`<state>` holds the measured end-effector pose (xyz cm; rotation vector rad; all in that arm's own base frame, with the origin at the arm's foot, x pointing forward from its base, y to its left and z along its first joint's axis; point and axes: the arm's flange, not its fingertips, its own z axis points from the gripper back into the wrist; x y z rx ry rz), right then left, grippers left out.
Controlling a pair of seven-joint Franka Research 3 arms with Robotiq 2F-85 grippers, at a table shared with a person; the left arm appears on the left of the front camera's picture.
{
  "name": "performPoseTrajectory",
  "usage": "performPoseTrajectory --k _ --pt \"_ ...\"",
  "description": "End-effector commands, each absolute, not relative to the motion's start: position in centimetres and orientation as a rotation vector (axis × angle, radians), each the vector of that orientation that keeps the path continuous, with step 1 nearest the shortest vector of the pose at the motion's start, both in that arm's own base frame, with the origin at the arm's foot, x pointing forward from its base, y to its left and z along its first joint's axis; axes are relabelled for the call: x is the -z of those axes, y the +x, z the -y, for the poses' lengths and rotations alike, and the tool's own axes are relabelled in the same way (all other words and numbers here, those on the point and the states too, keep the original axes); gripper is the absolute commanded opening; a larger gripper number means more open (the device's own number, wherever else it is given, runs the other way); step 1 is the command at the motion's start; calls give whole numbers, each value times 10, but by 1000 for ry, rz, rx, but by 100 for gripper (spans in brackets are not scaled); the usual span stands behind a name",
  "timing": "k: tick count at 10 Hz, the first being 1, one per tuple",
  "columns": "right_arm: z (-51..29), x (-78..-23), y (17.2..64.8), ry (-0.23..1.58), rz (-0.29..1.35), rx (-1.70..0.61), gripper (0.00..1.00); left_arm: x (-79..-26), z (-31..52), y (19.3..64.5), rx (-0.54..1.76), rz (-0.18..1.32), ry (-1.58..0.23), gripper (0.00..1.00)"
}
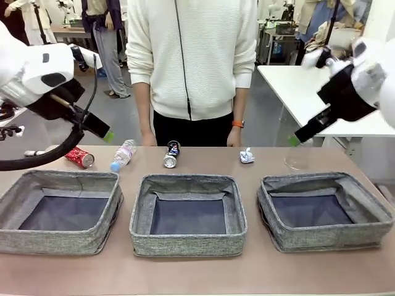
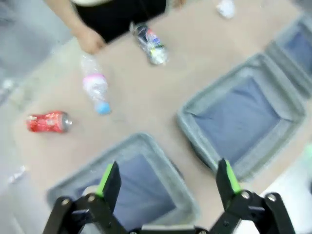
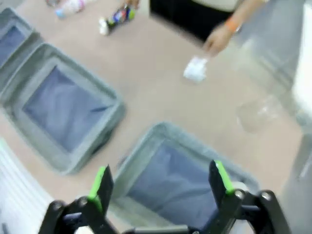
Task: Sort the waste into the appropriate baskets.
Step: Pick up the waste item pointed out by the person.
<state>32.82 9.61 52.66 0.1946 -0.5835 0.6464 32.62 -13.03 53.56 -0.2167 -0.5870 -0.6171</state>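
Left pincer (image 2: 168, 170) wide, empty, raised. Far side of tabletop (image 1: 197, 271): red can (image 1: 79, 158), bottle (image 1: 123, 155), dark can (image 1: 171, 154), paper ball (image 1: 247, 155), clear cup (image 1: 297, 157). Nearer: left basket (image 1: 68, 177), middle basket (image 1: 185, 180), right basket (image 1: 321, 180). Right pincer (image 3: 160, 173) wide, empty, raised.

Three grey woven-fabric baskets stood in a row on the near part of the tan table (image 1: 191, 274): left basket (image 1: 55, 242), middle basket (image 1: 188, 245), right basket (image 1: 327, 239), each apart from the next. Behind them the waste lay in a line. The dented red can (image 1: 80, 157) lay behind the left basket, the small clear blue-capped bottle (image 1: 123, 155) just right of it. The dark blue-black can (image 1: 171, 154) lay behind the middle basket, the crumpled white paper ball (image 1: 247, 155) farther right, and the clear plastic cup (image 1: 299, 157) behind the right basket. A person in a white sweater (image 1: 191, 61) stood at the far edge.
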Motion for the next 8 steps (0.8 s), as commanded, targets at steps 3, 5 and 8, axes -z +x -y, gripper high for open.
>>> performPoseTrajectory --k 3,5,8 --pt "64 -527 344 981 229 -176 100 -527 -63 324 199 276 -1057 100" --pt "141 -501 370 1326 225 33 100 -473 -120 327 -22 275 -1270 100" --pt "171 -484 381 1499 262 238 100 -424 -128 335 -300 373 -1498 100"
